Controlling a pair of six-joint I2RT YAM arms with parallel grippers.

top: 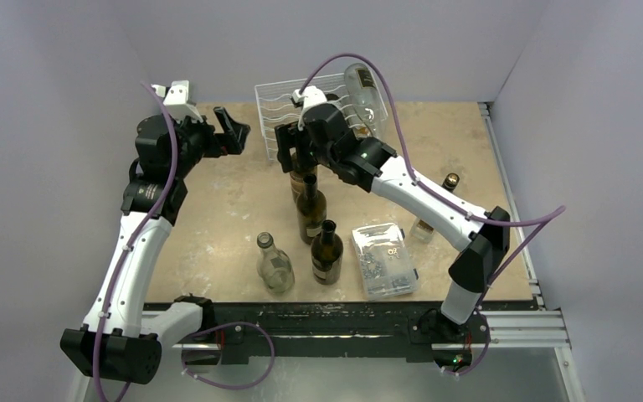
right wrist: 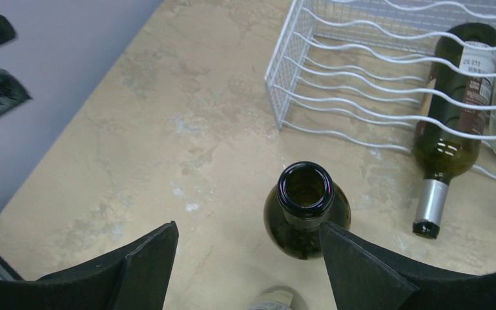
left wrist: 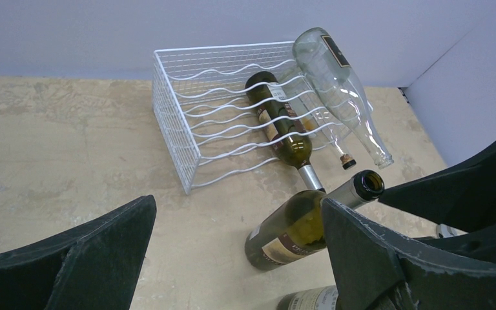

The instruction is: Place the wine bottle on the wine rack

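Two black fingers of the right hand (right wrist: 245,236) stand well apart, one on either side of the wine bottle (right wrist: 305,194), and grip nothing. The dark green bottle stands upright with its mouth open on the worktop (right wrist: 168,129), just on the near side of the wine rack (left wrist: 171,123), which sits toward the far wall. One dark bottle (right wrist: 455,116) lies in the rack's cradles, and a clear bottle (left wrist: 336,77) lies tilted across its top. To the left, the left hand (left wrist: 237,206) hangs spread wide and empty.
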